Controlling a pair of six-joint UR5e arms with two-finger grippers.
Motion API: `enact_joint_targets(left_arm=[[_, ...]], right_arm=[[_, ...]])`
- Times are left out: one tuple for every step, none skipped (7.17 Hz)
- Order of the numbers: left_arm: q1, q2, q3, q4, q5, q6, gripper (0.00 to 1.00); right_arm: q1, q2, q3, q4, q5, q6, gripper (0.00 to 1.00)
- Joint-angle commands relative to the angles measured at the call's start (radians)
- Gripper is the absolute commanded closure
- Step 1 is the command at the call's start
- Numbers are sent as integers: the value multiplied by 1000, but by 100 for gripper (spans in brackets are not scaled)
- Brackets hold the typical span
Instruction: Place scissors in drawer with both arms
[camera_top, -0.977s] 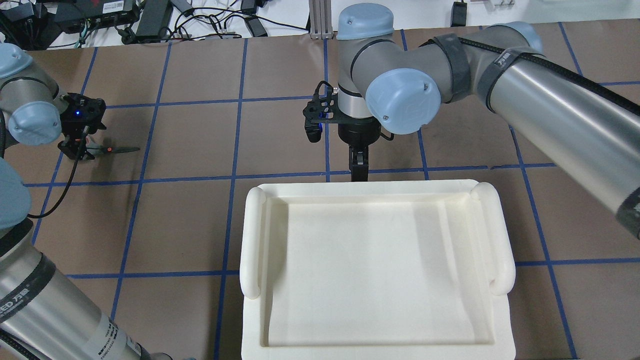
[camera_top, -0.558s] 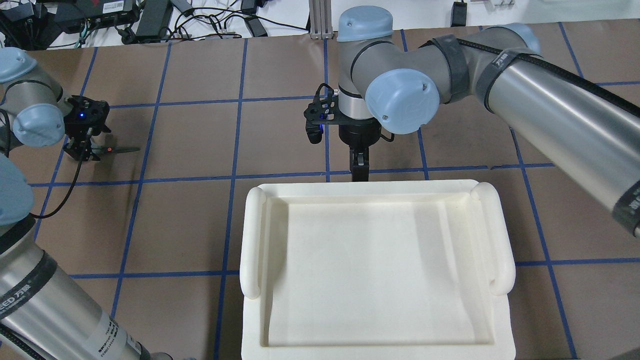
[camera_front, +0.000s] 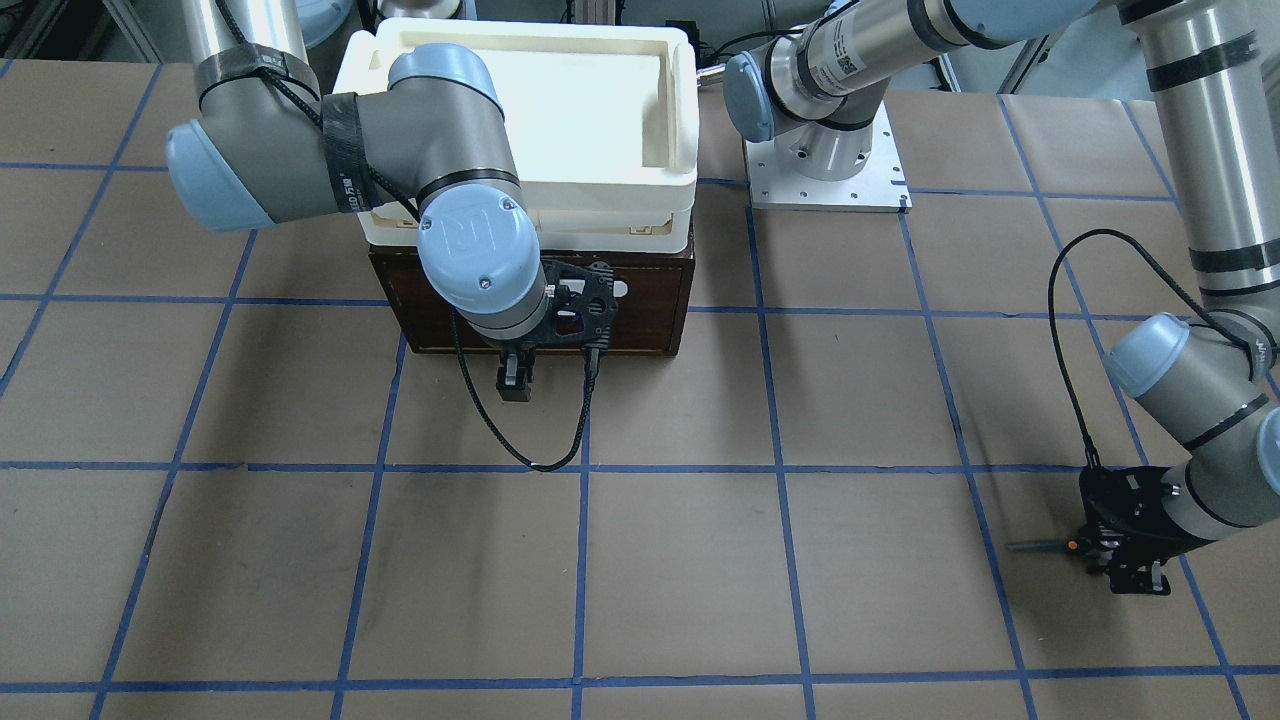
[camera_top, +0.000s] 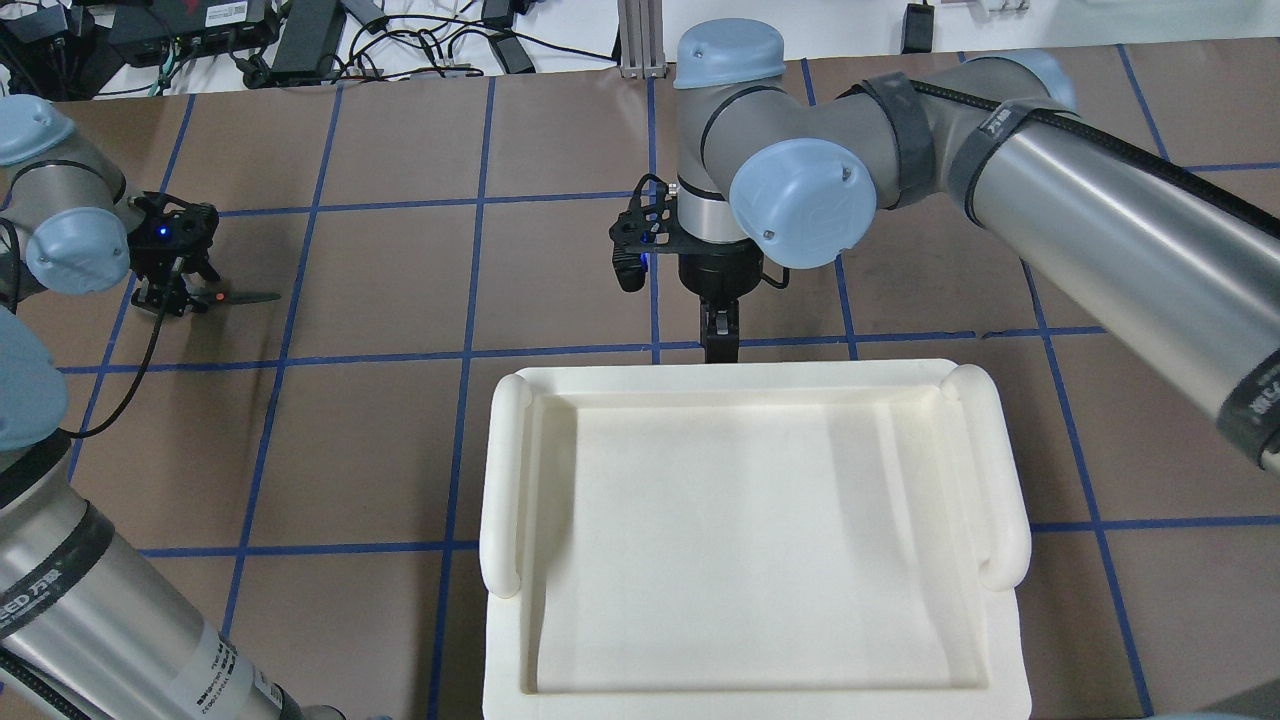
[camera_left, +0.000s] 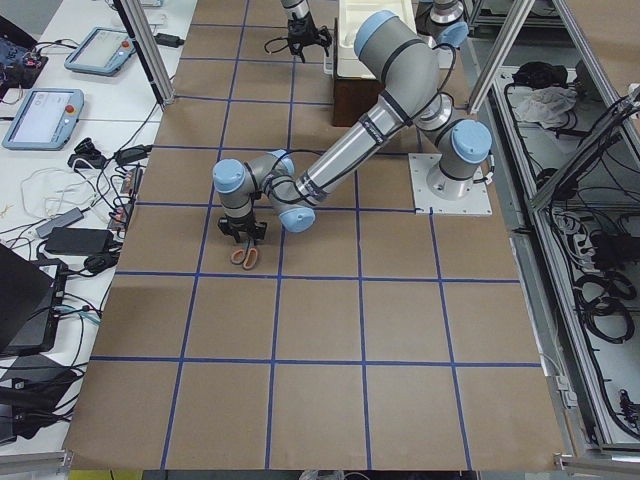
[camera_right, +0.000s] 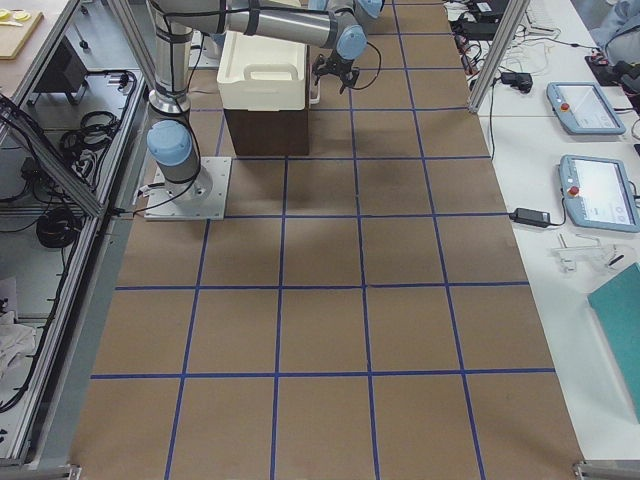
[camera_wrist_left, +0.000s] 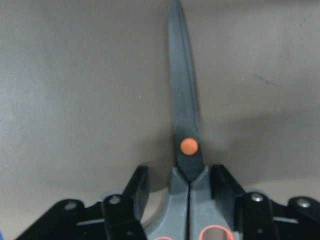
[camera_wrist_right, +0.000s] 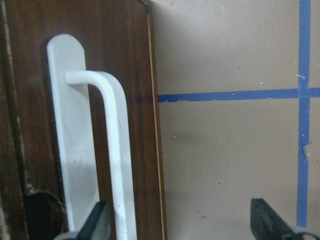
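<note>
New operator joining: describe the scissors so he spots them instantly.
On the blue-gridded brown table, find the left gripper, far from the cream tray. The scissors lie flat, handles between its jaws; dark blades and an orange pivot dot mark them out.

Bright, even light — soft shadows, wrist views blurry.

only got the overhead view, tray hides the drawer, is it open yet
Observer: No. The front-facing view shows the drawer front flush under the tray; it looks shut.
Operator: anything gripping it?
Observer: No. In the right wrist view the right hand is open, with the white handle between its fingers, close to one.
Operator: and the other side?
Observer: The left wrist view shows the left hand open, fingers either side of the scissors, just behind the orange pivot.
</note>
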Motion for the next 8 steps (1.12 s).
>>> enact_joint_targets(left_arm=[[0, 13, 1, 0, -5, 38, 100], [-2, 22, 1, -8, -10, 38, 100], [-14, 44, 1, -14, -10, 38, 100], [-24, 77, 1, -78, -14, 37, 100], [-41, 128, 1, -145, -24, 30, 100], [-60, 192, 1, -222, -27, 20, 100], [-84, 249, 4, -332, -24, -3, 100], [-95, 275, 12, -385, -19, -53, 100]], right_arm=[[0, 3, 2, 1, 0, -1, 0], [0, 7, 8, 1, -2, -4, 0], [0, 15, 6, -5, -3, -5, 0], [0, 23, 6, -11, -5, -4, 0], [0, 26, 6, -14, -6, -4, 0], [0, 30, 6, -16, -6, -2, 0], [0, 32, 6, -17, -6, -2, 0], [0, 34, 8, -21, -6, -1, 0]])
